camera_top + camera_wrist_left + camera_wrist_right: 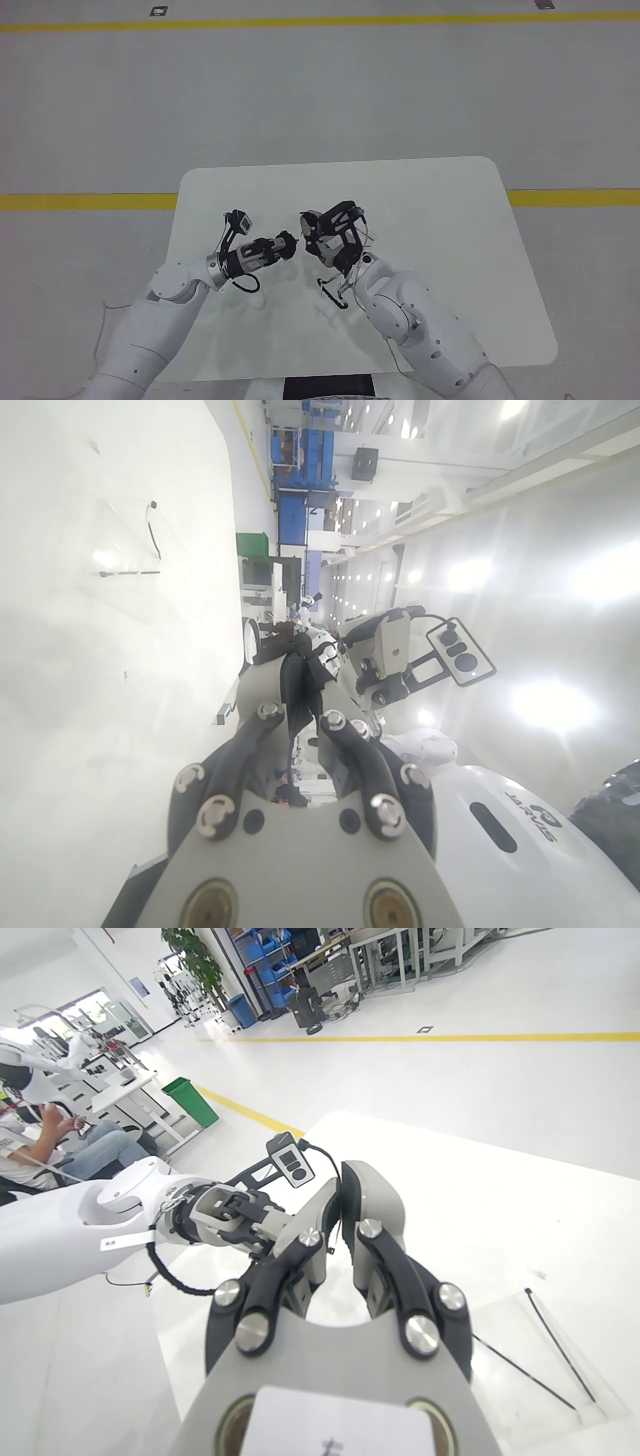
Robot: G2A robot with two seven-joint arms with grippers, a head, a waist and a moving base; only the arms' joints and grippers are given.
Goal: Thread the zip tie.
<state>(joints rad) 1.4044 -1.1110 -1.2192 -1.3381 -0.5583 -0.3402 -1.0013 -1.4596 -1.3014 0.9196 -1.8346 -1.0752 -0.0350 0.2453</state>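
Note:
Both grippers meet tip to tip above the middle of the white table (430, 200). My right gripper (341, 1208) is shut on a thin black zip tie (345, 1233). A short length of it hangs below the pads and ends in a small black piece. My left gripper (300, 680) is also shut, with its dark pads pressed together on the same tie, just short of the right gripper (385, 680). From above, the left gripper (285, 243) and the right gripper (310, 232) almost touch. Most of the tie is hidden between the fingers.
Two spare black zip ties (560, 1343) lie flat in a clear shallow tray (610, 1408) on the table beside the right arm. They also appear as thin dark strips (152, 535) on the table. A black cable (335, 295) loops from the left arm's wrist.

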